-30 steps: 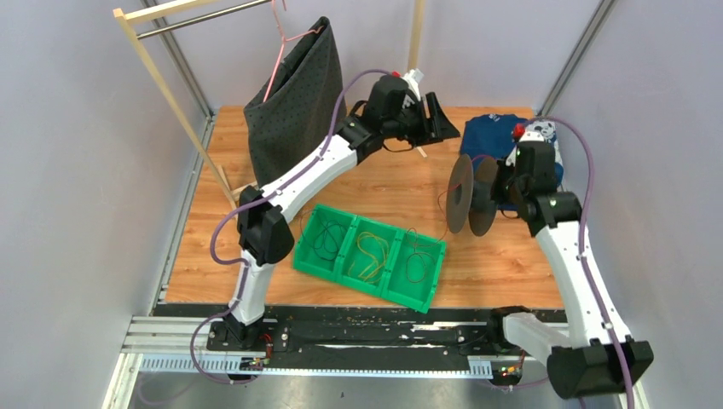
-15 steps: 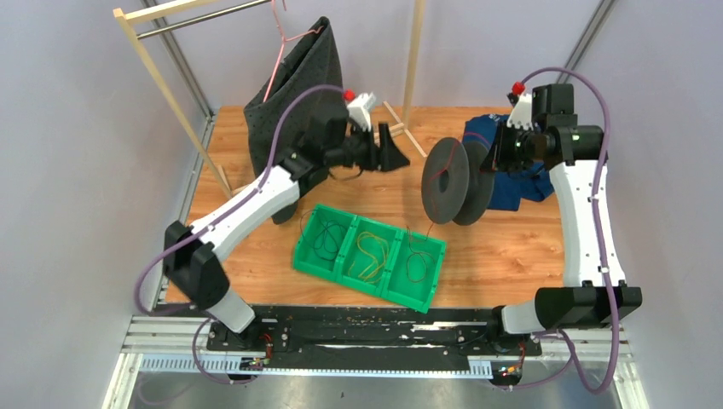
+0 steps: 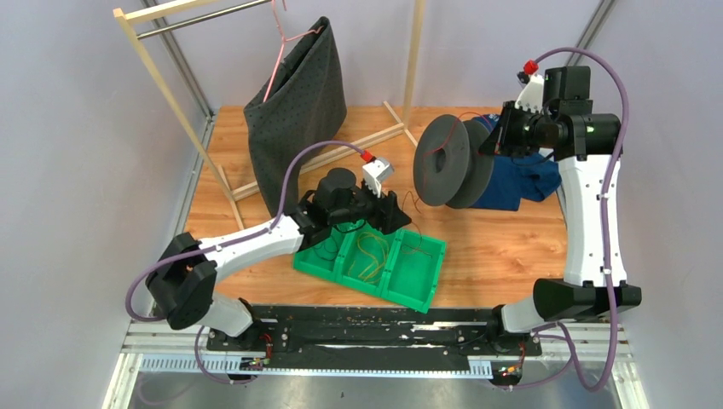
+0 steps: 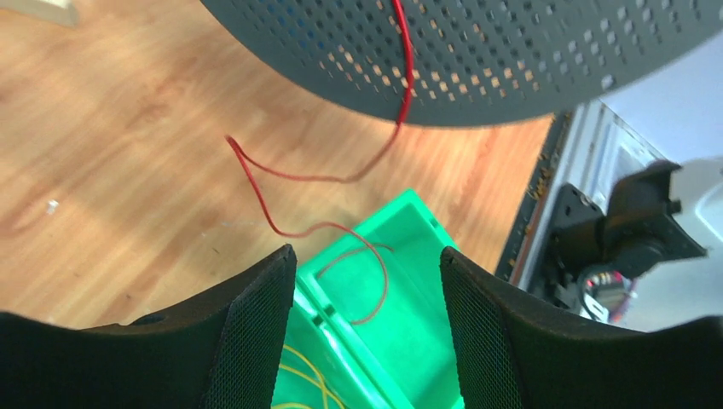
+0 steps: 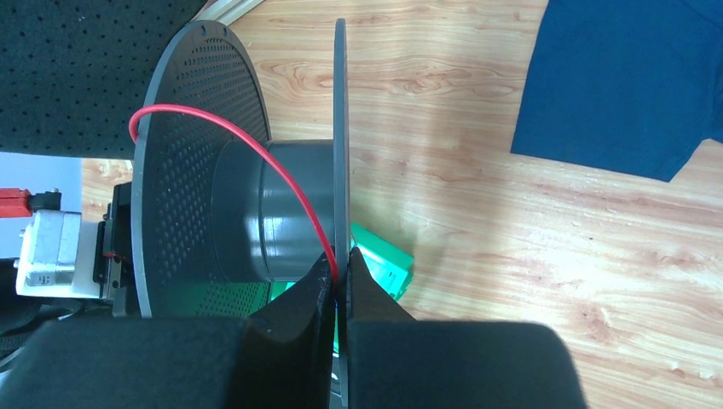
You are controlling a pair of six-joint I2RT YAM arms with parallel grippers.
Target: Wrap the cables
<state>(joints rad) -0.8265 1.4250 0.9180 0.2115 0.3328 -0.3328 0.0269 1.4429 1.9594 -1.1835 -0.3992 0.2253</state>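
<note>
Left tool: my left gripper point(image 4: 367, 260) has its fingers apart and holds nothing. It hangs well above the worktop, by the bin's back edge.
Right tool: my right gripper point(image 5: 338, 271) is clamped on the rim of one spool flange.
Spool position: the spool point(image 3: 448, 162) is held off the worktop toward the far right corner, with its axle roughly level.
Bin position: the bin point(image 3: 426, 285) sits by the middle of the near edge.
Count: three cables, one spool, one bin with three compartments.
Cable layout: one to a compartment. The dark cable point(image 3: 324, 241) is on the left, the yellow cable point(image 3: 368, 249) in the middle and the red cable point(image 4: 406, 77) on the right.
Red cable run: it crosses the spool's flange and hub, then drops in a slack, kinked line into the right compartment.
Handling, my judgement: the cables are very thin, light and limp. They are likely to slip from wide pads unless pinched squarely. A hard tug could drag the bin.
Hold point, my judgement: take the red cable on its free slack between spool and bin, clear of the wood.
Other items: a blue cloth lies at the far right corner. A dark bag hangs from a rack at the far left.
</note>
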